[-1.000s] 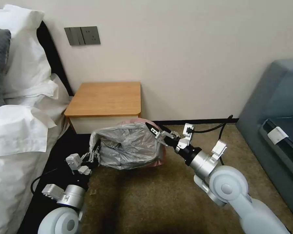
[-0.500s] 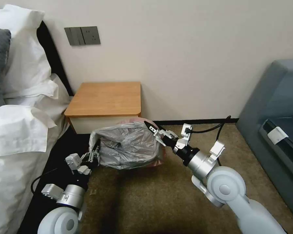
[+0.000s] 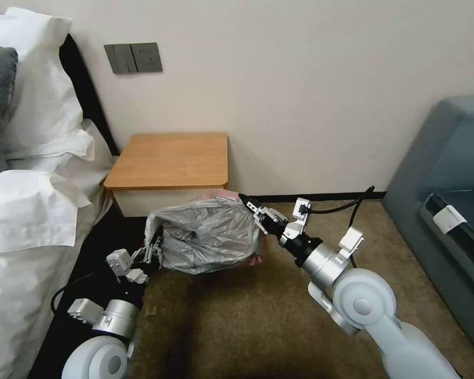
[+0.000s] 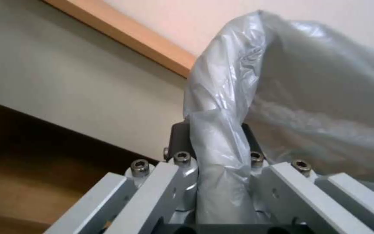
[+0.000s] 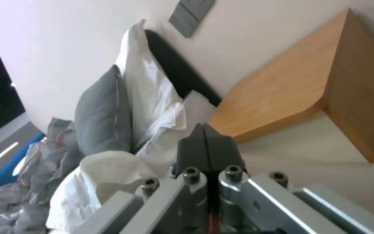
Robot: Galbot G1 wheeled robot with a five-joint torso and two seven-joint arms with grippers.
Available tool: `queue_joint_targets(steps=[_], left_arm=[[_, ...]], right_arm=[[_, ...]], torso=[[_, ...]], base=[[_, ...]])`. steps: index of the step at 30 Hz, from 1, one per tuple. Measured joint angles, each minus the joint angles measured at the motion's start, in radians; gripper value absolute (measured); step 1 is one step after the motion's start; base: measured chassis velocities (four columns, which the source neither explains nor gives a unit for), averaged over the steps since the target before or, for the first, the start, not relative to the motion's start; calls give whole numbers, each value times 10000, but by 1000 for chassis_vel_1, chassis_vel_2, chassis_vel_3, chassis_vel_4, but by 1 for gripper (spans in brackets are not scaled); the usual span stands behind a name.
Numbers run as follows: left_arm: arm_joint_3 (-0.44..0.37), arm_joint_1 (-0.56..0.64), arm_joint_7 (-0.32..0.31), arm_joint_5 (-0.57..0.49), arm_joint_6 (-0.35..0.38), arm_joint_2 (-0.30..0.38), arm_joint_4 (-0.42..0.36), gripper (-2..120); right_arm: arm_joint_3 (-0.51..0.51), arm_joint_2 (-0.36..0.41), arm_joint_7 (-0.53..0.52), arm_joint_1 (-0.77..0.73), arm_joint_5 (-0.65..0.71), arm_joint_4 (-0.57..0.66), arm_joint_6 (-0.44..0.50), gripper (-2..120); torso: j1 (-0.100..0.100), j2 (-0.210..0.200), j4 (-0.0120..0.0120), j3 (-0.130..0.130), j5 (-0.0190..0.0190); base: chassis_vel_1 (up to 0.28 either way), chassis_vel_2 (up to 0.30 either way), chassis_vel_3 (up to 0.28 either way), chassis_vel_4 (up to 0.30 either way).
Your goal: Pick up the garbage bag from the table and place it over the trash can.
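The bare tabletop (image 3: 169, 159) stands left of center; just before it the garbage bag (image 3: 208, 237) hangs stretched low, likely hiding the trash can. Left gripper (image 3: 154, 251) pinches its near-left edge; right gripper (image 3: 252, 206), jaws pressed together, holds the far-right edge.

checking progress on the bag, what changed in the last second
The right gripper went from open to shut on the bag's pink edge, hardly moving. The left gripper kept its shut hold on the other side. The bag still hangs spread in front of the table.
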State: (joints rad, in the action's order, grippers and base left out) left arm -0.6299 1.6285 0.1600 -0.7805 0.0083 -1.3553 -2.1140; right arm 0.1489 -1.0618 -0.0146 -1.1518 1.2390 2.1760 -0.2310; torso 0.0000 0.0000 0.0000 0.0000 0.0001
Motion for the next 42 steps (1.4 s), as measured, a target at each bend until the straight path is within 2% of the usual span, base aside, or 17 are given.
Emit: queue_joint_targets(steps=[18, 31, 42], left_arm=[[28, 30, 243, -18, -12, -10, 76, 7], [-25, 79, 700, -420, 35, -9, -59, 7], [-47, 155, 854, -579, 102, -12, -198, 7]], right_arm=[[31, 108, -494, 793, 902, -477, 50, 0], [-273, 119, 160, 1667, 1056, -1875, -225, 0], [-353, 99, 1104, 1987, 239, -3104, -272, 0]], torso=[[0, 0, 0, 0, -1], [0, 0, 0, -1, -1], [0, 0, 0, -1, -1]], base=[[0, 0, 0, 0], [0, 0, 0, 0], [0, 0, 0, 0]])
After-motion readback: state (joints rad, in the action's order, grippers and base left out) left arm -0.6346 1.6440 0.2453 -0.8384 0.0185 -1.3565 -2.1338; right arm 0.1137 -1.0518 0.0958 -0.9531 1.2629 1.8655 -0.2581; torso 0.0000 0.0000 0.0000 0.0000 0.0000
